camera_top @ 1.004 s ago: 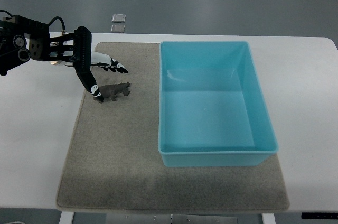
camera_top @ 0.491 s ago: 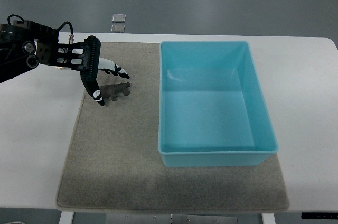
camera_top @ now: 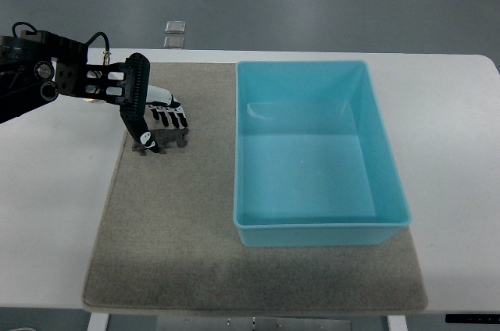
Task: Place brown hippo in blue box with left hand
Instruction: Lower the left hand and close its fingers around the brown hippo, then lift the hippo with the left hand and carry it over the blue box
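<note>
I note the left hand (camera_top: 160,124) has curled its fingers down over the hippo (camera_top: 166,140) since 0.5 s ago; before that they stood spread above it. The hippo remains on the mat (camera_top: 172,222), well left of the box (camera_top: 320,229). I judge the grasp formed, lift pending.

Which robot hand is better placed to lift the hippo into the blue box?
Left. The left robot hand is already curled over the brown hippo on the mat; no right arm is in view.
</note>
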Robot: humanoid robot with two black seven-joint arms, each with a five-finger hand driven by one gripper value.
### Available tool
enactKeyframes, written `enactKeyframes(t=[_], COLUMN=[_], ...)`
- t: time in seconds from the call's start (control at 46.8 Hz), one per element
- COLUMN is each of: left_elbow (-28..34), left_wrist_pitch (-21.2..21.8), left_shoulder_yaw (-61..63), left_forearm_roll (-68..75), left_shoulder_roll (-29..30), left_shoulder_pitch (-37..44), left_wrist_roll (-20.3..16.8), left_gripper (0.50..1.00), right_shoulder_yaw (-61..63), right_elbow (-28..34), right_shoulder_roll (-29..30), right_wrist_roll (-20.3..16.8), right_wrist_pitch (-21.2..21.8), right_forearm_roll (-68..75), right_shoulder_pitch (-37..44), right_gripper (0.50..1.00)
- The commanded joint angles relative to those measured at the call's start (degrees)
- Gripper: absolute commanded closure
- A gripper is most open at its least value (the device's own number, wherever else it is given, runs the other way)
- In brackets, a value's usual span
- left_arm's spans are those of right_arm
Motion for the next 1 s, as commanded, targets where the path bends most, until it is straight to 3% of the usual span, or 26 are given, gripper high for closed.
enactKeyframes(t=[0.0,0.149,0.683,0.982], left_elbow=[0.01,0.01,0.36,0.8], left_wrist_pitch=[0.0,0.0,3.25,3.51], left_shoulder_yaw=[-0.42,-0.68,-1.65,-8.5], left_forearm_roll=[0.0,0.0,-0.26,-1.23], left_shoulder_roll=[0.0,0.0,0.09,0.09], left_shoulder_pitch=[0.0,-0.09,-0.8,-0.88], left_wrist_roll=[0.11,0.11,0.11,-0.07], left_gripper=[0.881,1.0,1.0,0.994], right_shoulder_yaw=[-0.01,-0.01,-0.01,-0.01], right_elbow=[0.0,0.0,0.0,0.0], right_shoulder_roll=[0.0,0.0,0.0,0.0], right_wrist_roll=[0.0,0.0,0.0,0.0], right_wrist_pitch=[0.0,0.0,0.0,0.0], right_forearm_roll=[0.0,0.0,0.0,0.0], right_shoulder_pitch=[0.0,0.09,0.0,0.0], right_gripper=[0.564,0.564,0.564,0.564])
